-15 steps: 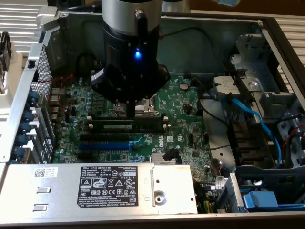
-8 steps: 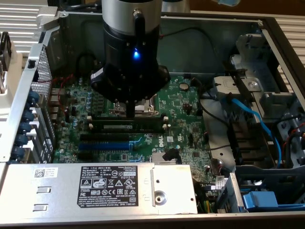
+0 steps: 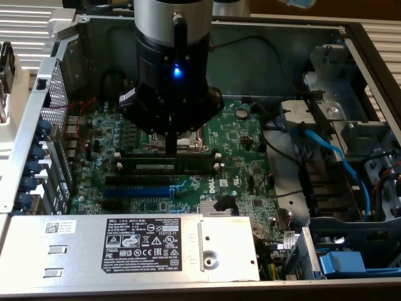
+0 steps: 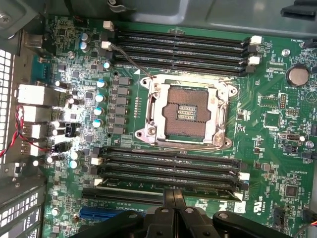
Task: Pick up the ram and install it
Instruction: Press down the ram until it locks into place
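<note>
Directly beneath the gripper [image 4: 172, 210], jaws pressed together, the long dark-green ram strip [image 4: 168, 184] lies crosswise in its black slot.

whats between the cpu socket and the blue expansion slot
In the wrist view, a bank of long black memory slots lies between the CPU socket and the blue expansion slot; the ram sits in one of the slots nearest the blue one.
</note>
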### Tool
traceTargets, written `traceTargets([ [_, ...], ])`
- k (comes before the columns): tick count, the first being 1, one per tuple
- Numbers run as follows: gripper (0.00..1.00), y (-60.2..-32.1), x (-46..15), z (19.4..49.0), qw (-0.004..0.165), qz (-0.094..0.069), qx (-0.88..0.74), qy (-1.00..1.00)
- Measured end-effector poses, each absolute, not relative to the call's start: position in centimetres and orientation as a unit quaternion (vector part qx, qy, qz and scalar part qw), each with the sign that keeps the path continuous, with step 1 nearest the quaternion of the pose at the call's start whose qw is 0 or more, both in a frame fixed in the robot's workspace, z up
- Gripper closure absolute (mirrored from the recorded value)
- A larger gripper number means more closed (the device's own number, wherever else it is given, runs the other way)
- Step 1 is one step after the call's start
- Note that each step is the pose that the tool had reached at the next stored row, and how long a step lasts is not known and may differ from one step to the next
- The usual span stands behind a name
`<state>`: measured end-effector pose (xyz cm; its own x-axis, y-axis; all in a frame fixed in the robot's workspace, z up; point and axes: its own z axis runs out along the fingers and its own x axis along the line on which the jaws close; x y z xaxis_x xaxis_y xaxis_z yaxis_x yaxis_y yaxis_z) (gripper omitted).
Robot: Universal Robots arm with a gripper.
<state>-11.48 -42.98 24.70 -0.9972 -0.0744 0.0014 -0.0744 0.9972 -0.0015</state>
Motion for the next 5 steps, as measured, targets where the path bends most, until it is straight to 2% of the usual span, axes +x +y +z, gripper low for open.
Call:
traceTargets([
  [5, 0.9, -42.98, -11.48, 24.7, 0.001, 0.001, 0.037, -0.999],
])
